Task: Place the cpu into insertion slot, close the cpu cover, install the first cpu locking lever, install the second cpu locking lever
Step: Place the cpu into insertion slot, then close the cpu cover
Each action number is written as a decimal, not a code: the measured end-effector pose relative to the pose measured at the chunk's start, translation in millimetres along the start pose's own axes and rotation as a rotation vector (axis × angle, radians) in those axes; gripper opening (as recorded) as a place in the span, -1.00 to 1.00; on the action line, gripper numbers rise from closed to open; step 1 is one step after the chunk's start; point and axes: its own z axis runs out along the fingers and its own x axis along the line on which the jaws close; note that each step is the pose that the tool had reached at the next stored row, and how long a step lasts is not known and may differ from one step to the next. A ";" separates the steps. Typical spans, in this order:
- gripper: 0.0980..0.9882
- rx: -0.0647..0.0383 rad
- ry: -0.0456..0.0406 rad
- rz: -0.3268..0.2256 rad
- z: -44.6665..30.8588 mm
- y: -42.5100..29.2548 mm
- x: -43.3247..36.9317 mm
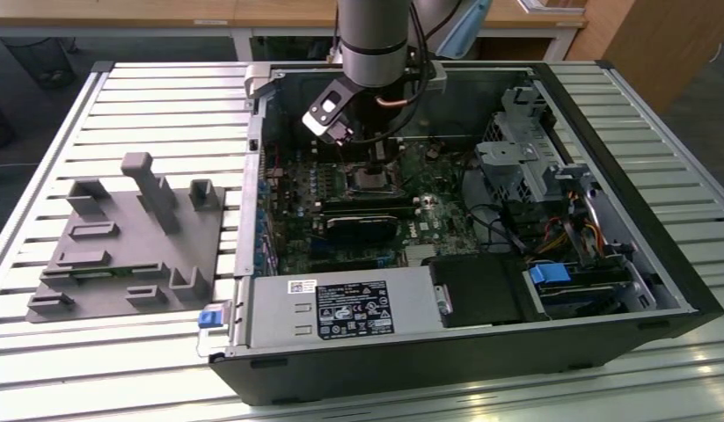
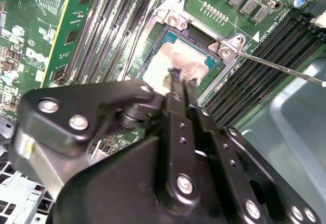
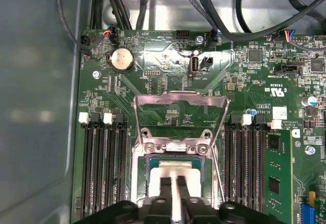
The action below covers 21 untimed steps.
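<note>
The chip [image 3: 175, 169] is lying in the socket [image 3: 145, 175]; the gripper [image 3: 174, 180], tips drawn together, is resting on its top. The cover [image 3: 178, 98] is standing open at the socket's edge. Risk: if the chip is sitting askew, downward pressure is threatening damage inside the socket.

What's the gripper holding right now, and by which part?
It is holding nothing. The gripper sits over the middle of the cpu's top face, and the cpu lies flat in the insertion slot. No hold on an edge shows.
</note>
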 end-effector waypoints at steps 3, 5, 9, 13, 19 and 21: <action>-0.95 0.000 0.0000 0.000 -0.1 0.0 -0.5; -0.98 0.000 -0.0001 0.000 -0.3 0.0 -0.5; -0.98 0.000 -0.0001 0.000 -0.8 0.1 -0.5; -0.98 0.001 -0.0004 0.000 -1.6 0.1 -0.5; -0.98 0.000 0.0000 0.000 -2.5 0.2 -0.5; -0.98 0.001 -0.0002 0.000 -2.9 0.5 -0.5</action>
